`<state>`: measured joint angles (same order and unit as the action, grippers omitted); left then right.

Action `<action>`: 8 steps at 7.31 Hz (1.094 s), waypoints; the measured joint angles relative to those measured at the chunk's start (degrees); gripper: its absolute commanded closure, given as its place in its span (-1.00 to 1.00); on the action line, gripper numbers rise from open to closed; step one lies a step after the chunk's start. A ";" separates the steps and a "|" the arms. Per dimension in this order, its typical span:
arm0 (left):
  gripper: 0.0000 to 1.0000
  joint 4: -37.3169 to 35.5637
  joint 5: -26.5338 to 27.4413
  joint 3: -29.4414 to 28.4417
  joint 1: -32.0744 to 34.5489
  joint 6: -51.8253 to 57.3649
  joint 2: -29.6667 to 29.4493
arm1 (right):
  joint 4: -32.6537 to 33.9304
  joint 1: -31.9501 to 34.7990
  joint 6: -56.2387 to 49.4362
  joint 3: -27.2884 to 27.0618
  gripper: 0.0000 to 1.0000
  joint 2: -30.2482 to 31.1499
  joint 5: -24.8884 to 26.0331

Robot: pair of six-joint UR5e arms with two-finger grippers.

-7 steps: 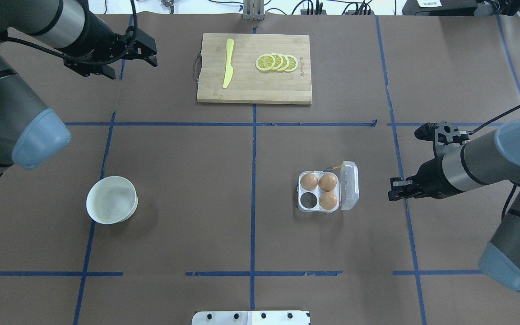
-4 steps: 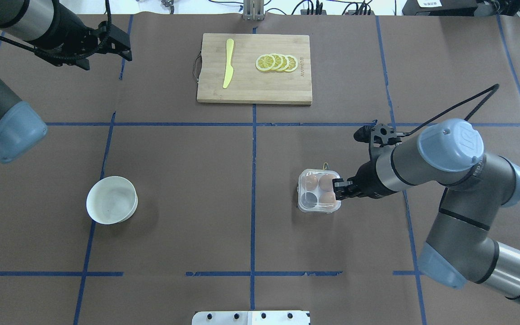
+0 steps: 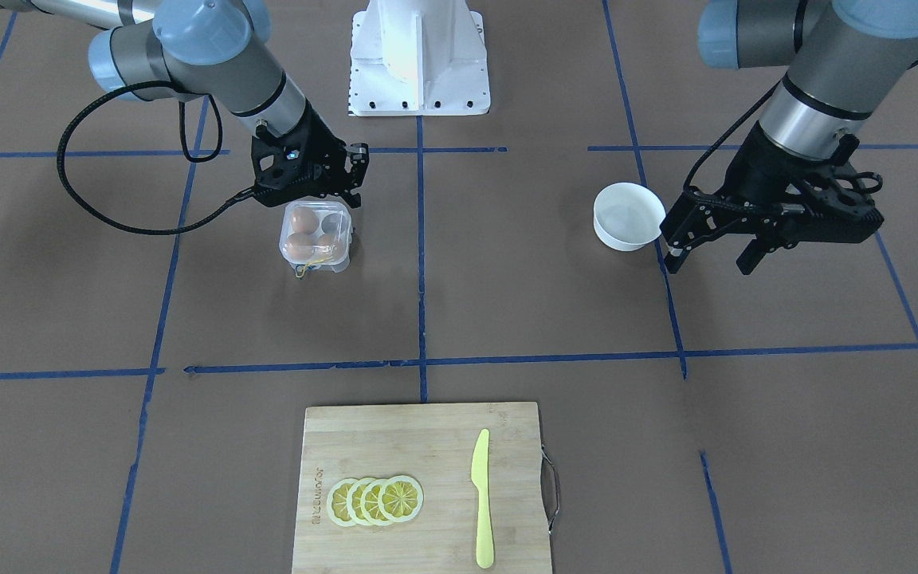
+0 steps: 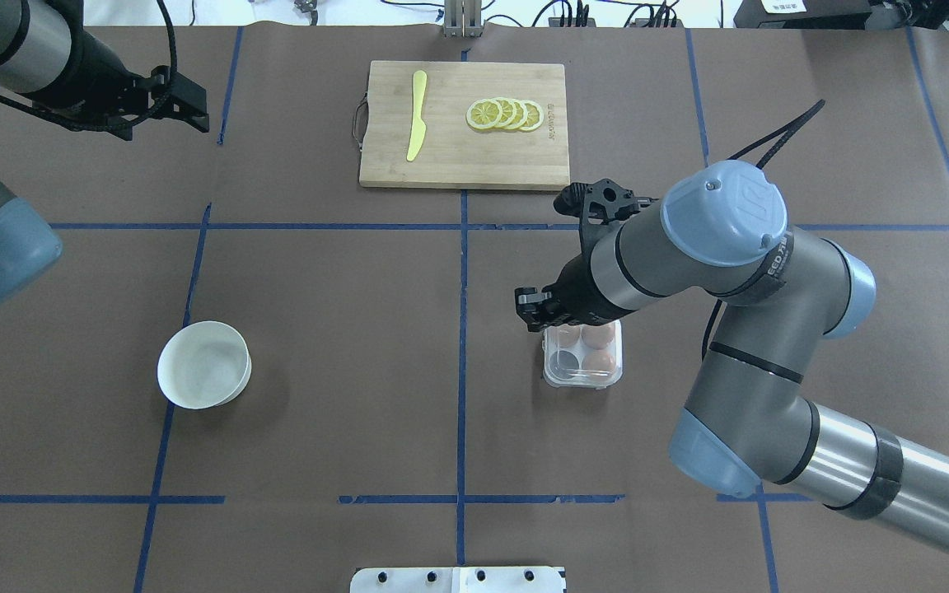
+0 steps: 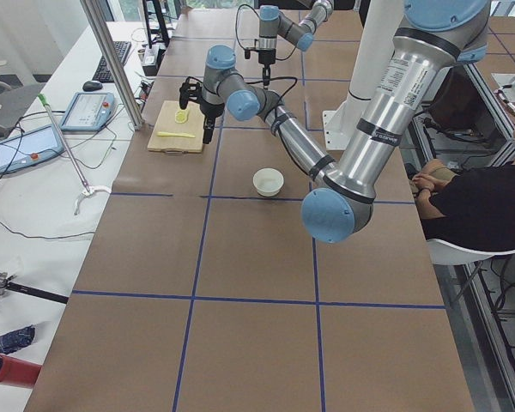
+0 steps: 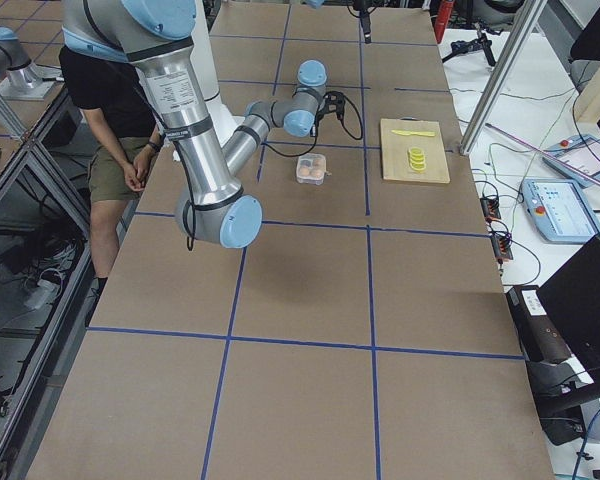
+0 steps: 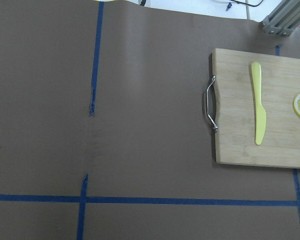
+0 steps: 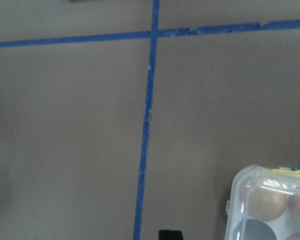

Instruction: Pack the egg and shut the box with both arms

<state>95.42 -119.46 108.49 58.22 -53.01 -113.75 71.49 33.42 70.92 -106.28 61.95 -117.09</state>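
The clear egg carton (image 4: 582, 372) stands right of the table's middle with its lid down. It also shows in the front view (image 3: 315, 243) and the right wrist view (image 8: 270, 205). Three orange-brown eggs (image 4: 600, 361) lie in it and one cell is dark and empty. My right gripper (image 4: 528, 307) hangs just past the carton's far-left corner and looks shut and empty; it also shows in the front view (image 3: 354, 177). My left gripper (image 3: 708, 261) is open and empty, far from the carton at the table's far left (image 4: 193, 105).
An empty white bowl (image 4: 203, 364) sits on the left, near my left gripper in the front view (image 3: 626, 214). A wooden cutting board (image 4: 458, 161) at the back centre carries a yellow knife (image 4: 416, 115) and lemon slices (image 4: 506, 114). Blue tape lines cross the brown table cover.
My right arm swept left across the carton; its lid went from open at the right side to closed over the eggs. My left arm drew back toward the far left.
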 measured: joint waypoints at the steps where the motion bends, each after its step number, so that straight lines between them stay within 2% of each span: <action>1: -1.00 0.14 -0.09 -0.08 1.44 4.19 2.31 | 1.37 1.59 0.00 -0.73 -1.00 -1.09 -0.07; 3: -1.00 0.18 -1.62 -0.21 5.91 13.83 6.87 | 10.79 6.24 -1.36 -4.38 -1.00 -1.60 -0.32; 5: -1.00 -0.14 -3.28 -0.98 12.02 24.82 10.80 | 22.52 12.91 -10.54 -6.51 -1.00 -0.44 -0.64; 6: -1.00 -0.27 -3.46 -2.48 15.45 31.50 12.22 | 26.57 16.63 -18.29 -7.39 -1.00 2.25 -0.76; 8: -1.00 -0.40 -5.33 -8.02 22.45 45.65 14.57 | 29.22 25.92 -34.94 -8.21 -1.00 10.78 -2.78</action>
<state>95.01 -124.79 100.47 80.67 -7.36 -99.18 100.71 59.34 35.99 -114.49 72.73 -119.87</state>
